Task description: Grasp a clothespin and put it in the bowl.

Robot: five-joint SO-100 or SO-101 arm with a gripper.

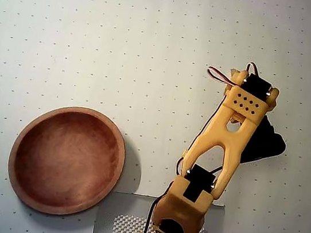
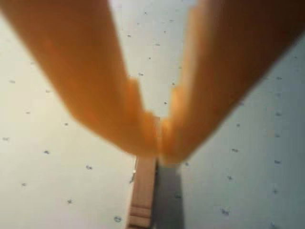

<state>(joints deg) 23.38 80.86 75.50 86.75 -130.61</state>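
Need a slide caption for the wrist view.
Orange pincer closed above the wooden clothespin on the dotted mat.

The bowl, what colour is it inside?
Reddish-brown wood inside, with a lighter tan rim. The bowl shows best in the overhead view.

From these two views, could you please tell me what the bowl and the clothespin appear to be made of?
The bowl looks like turned wood: reddish-brown, streaky matte interior and a lighter tan rim. The clothespin, lying below the orange gripper, looks like pale unfinished wood with cut notches near its end; blur leaves the grain unclear.
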